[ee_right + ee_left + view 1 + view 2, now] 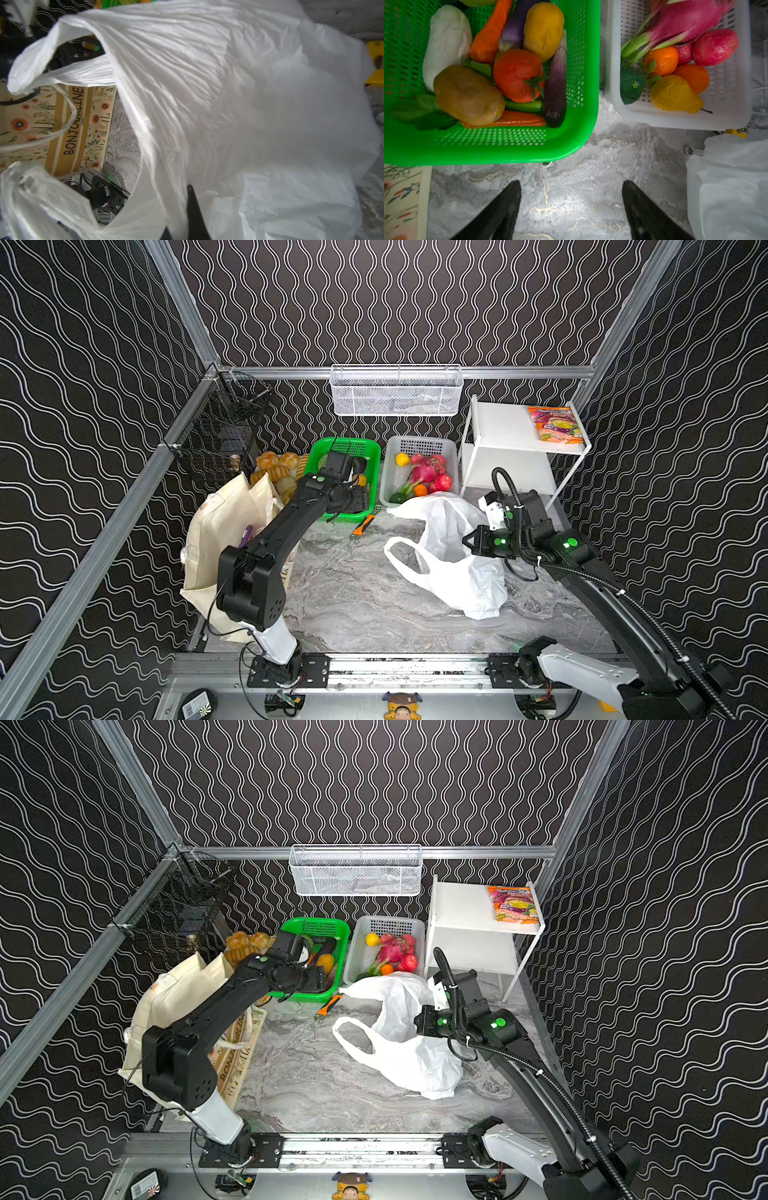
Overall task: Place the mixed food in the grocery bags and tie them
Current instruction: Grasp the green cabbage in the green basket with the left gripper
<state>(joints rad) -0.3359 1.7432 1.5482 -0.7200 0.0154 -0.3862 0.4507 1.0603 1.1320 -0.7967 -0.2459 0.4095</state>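
Mixed food is seen mostly in a green basket [508, 153] at the back of the table, where a brown potato [467, 94], a red tomato [517, 74] and a yellow-orange vegetable [543, 31] are piled among others. A purple packet [247, 536] is lodged in the mouth of the cream canvas tote [224, 526], which is set at the left side. The white plastic bag [453, 568] is spread over the right half of the grey marbled tabletop [353, 605], and its rim is pinched in the closed fingers of the right gripper [189, 193]. The left gripper [571, 182] is held over bare tabletop by the near edge of the green basket, with its fingers spread wide and nothing between them. A white basket [675, 122] of fruit [714, 46] is set beside the green one. The cell is walled with black wavy-lined panels [395, 302] and framed in aluminium rails [519, 372]. A white shelf [507, 431] is placed at the back right.
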